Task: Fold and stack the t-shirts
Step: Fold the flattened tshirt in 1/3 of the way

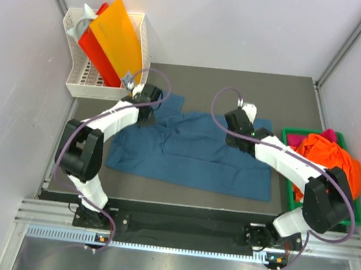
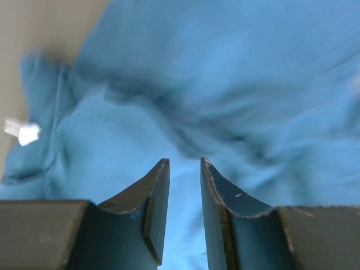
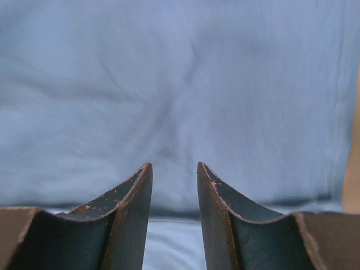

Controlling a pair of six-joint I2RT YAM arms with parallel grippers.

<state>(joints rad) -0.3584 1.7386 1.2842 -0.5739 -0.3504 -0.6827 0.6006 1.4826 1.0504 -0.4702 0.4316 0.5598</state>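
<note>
Teal-blue t-shirt [image 1: 197,156] lies spread on the bench [image 1: 296,96], directly beneath and ahead of both sets of jaws. Left jaws: narrowly parted, nothing clamped. Right jaws: narrowly parted, nothing clamped.

Left tool [image 2: 184,161], jaws slightly parted, over a rumpled blue t-shirt [image 2: 236,79].

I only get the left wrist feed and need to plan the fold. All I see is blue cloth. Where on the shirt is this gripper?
Observer: From above, the left gripper is at the blue shirt's far left corner, by a sleeve.
Operator: And the other arm?
Observer: The right gripper is over the same shirt's right half.
Operator: More shirts?
Observer: An orange shirt and a pink shirt are heaped in the green tray on the right.
</note>
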